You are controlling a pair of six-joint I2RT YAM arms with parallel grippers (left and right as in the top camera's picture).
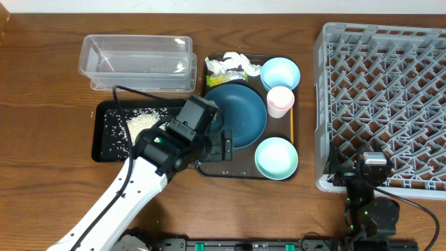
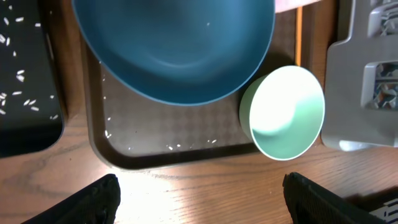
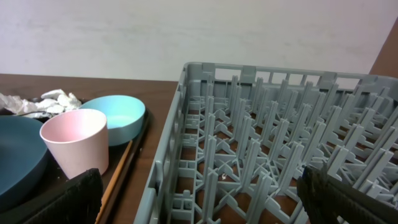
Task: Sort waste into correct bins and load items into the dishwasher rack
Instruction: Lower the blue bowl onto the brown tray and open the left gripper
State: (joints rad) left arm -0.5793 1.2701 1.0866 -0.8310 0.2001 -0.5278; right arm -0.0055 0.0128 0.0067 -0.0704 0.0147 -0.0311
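1. Left gripper [image 2: 200, 184] hangs over the near edge of the brown tray [image 2: 99, 140], its fingers spread wide with nothing between them.
2. Under its camera sits the plate [image 2: 174, 43], on the brown tray. The near bowl [image 2: 286, 115] stands just beside the plate's rim, in the tray's near right corner.
3. A few grains of rice [image 2: 174, 147] lie on the brown tray in front of the plate. Far more rice lies in the black tray [image 1: 104, 146], just left of the brown tray.
4. The tub [image 1: 136, 63] stands just behind the black tray.
5. Tissue [image 1: 233, 64] and wrapper [image 1: 226, 79] lie together in the brown tray's far left corner, behind the plate.
6. The far bowl [image 1: 280, 73] fills the far right corner, with the cup [image 1: 281, 100] just in front of it. The stick [image 1: 291, 122] lies along the tray's right edge.
7. The rack [image 1: 383, 90] stands on the table [image 1: 42, 139], right of the brown tray.
8. The right gripper [image 3: 200, 180] sits low at the rack's near left corner, its fingers wide apart and holding nothing.
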